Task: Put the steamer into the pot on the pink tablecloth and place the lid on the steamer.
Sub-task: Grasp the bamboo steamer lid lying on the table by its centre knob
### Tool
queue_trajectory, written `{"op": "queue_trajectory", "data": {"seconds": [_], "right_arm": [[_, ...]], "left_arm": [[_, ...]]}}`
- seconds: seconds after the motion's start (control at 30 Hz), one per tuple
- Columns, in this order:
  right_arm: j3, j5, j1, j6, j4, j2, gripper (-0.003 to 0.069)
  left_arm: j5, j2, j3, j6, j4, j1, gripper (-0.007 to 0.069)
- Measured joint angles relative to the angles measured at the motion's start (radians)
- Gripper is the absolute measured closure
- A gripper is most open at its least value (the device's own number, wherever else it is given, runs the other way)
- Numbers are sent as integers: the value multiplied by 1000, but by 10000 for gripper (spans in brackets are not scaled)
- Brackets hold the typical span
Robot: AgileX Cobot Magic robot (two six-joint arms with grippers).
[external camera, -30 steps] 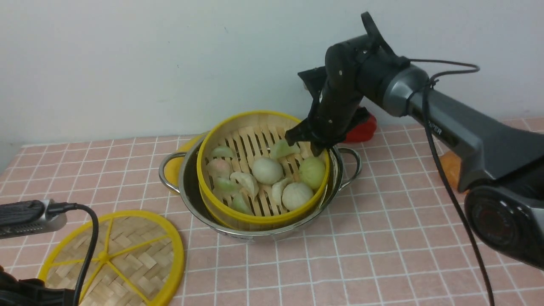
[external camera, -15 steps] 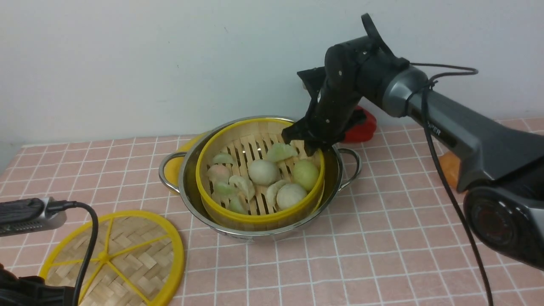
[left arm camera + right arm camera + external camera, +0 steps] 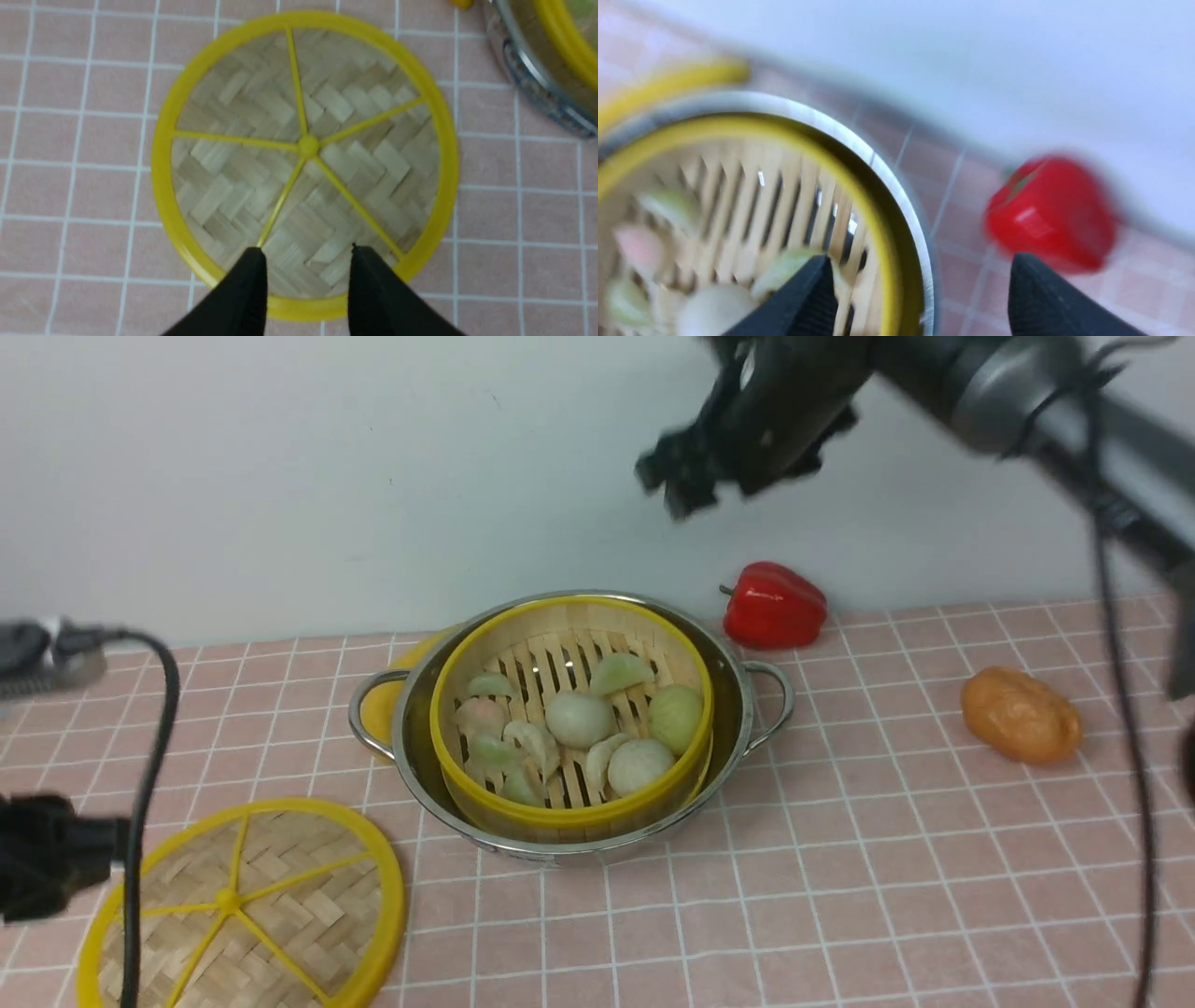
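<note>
Steamer (image 3: 569, 817) sat inside one pot (image 3: 731, 709); one lid (image 3: 243, 905) lay nearby on the pink tablecloth (image 3: 840, 859); left hand (image 3: 303, 252) and right hand (image 3: 920, 268) both gaped, holding nothing.

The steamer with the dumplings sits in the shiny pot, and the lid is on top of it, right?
The steamer sits in the pot, but the lid is not on it: it lies flat on the pink tablecloth beside the pot, as the front view shows.
</note>
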Motion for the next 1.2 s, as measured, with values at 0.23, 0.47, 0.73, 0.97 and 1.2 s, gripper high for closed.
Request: {"op": "queue_trajectory", "data": {"seconds": [0.23,0.47,0.73,0.97,1.2], "right_arm": [[158,-4,0,-30,34,-389,169],[532,-7,0,-49,108,-906,169],[907,1,0,-14,118,-1368,169],[1058,5,0,82,119,-1538,169],[1076,7,0,103,119,-1544,169]], "left_arm": [[15,186,-115,4,0,0,382],[-48,429,-116,4,0,0,382],[-122,602,-116,4,0,0,382],[-190,666,-117,6,0,0,382],[-208,692,-117,7,-9,0,382]]}}
